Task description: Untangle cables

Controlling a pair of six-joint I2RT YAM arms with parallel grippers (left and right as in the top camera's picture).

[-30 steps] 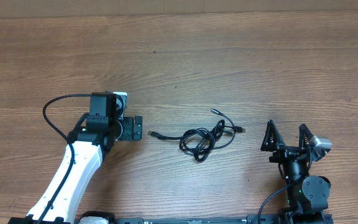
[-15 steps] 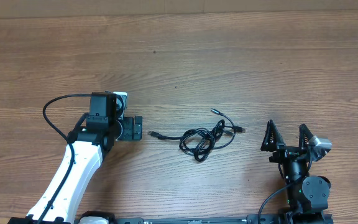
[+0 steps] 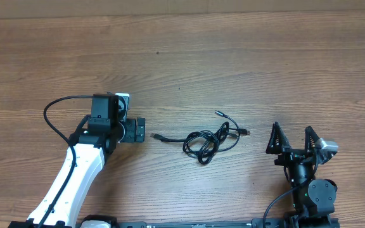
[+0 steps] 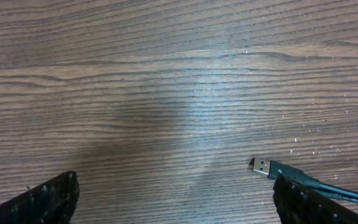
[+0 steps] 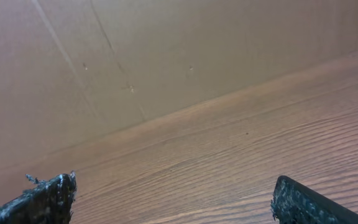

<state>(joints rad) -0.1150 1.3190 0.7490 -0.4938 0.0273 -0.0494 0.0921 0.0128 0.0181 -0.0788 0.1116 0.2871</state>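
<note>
- The cables [image 3: 208, 140] lie knotted on the table [image 3: 233, 50] between the arms, strung out left to right.
- The left gripper [image 3: 139, 131], jaws spread, is just beside the loose plug [image 4: 261, 166], so it looks the nearer one.
- The right gripper [image 3: 291, 132], jaws also spread, stands farther off.
</note>
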